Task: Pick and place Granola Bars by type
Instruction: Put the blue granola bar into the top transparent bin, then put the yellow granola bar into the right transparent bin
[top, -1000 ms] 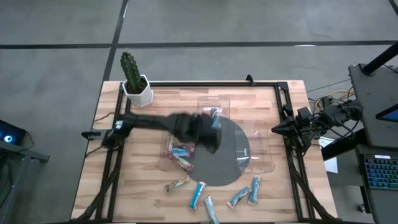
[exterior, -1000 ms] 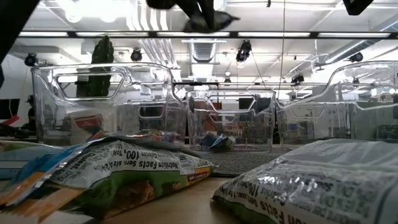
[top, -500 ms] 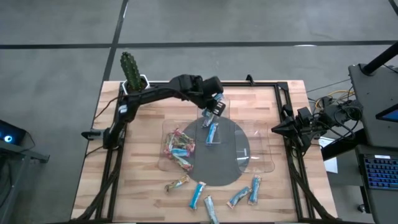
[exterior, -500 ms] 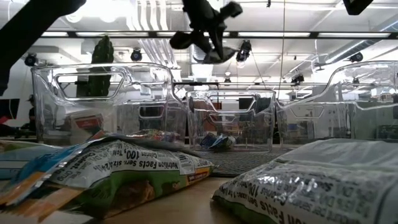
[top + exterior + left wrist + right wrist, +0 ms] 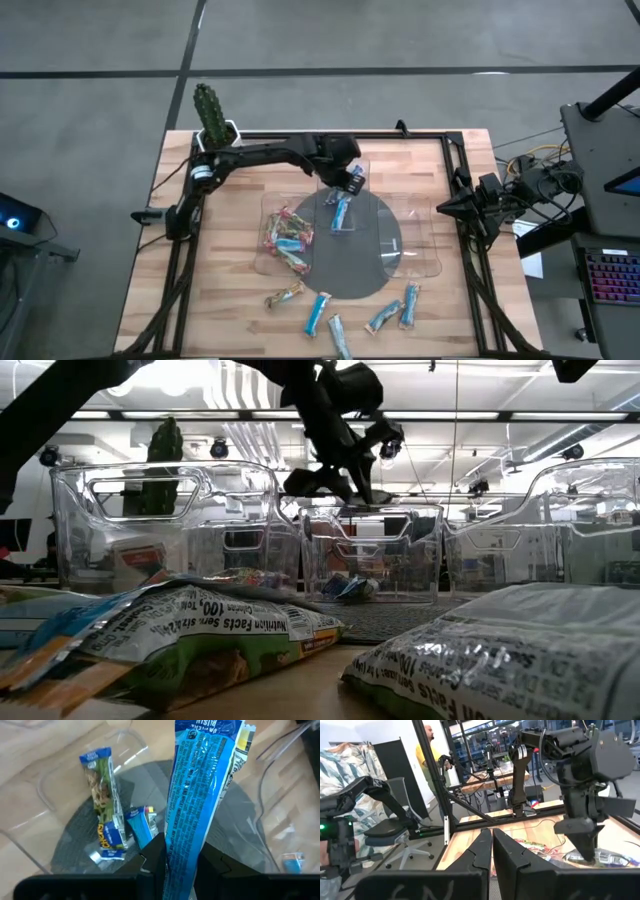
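Holding a blue granola bar (image 5: 200, 795) upright between its fingers, the left gripper (image 5: 352, 179) hovers above the far clear tray (image 5: 345, 160), its pads clamped on the bar's lower end while most of the wrapper stands free beyond the fingertips. Below and ahead of those fingers, two more bars (image 5: 107, 815) lie on the tray floor. The right gripper (image 5: 440, 208) waits at the table's right edge, fingers pressed together on nothing.

The grip looks like the main risk: the slick wrapper is pinched only near one end, so it could swing or slide out sideways as the fingers part, landing on the tray's rim or outside it. Releasing from this height could also let the bar bounce. Loose bars (image 5: 385, 315) remain near the table's front edge.
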Controlling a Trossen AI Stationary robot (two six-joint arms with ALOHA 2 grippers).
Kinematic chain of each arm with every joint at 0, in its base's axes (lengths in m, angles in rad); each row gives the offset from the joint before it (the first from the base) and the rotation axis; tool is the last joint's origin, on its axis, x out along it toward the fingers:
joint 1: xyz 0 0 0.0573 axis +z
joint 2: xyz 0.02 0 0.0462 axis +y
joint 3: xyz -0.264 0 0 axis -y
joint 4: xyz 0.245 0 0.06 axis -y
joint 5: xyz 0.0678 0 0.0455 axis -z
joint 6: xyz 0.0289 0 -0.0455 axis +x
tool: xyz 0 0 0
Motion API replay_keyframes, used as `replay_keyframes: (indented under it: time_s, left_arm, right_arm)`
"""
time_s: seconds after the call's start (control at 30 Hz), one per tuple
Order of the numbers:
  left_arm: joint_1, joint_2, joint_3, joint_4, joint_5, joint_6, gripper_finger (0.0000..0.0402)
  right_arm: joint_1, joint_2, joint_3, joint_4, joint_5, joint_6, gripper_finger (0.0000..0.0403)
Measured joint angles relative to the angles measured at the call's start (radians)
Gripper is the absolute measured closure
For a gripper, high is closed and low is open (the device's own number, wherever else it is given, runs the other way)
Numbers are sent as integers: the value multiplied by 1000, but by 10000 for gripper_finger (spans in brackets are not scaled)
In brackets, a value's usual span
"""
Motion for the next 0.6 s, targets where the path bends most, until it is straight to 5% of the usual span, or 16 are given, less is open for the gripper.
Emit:
replay_keyframes:
  time_s: [0.37, 0.6]
  left_arm:
    - [-5, 0, -17, 8, 24, 88, 338]
    - [-7, 0, -17, 16, 48, 119, 268]
  right_arm:
    - [0, 0, 0, 0, 0, 0, 394]
    - [0, 0, 0, 0, 0, 3, 394]
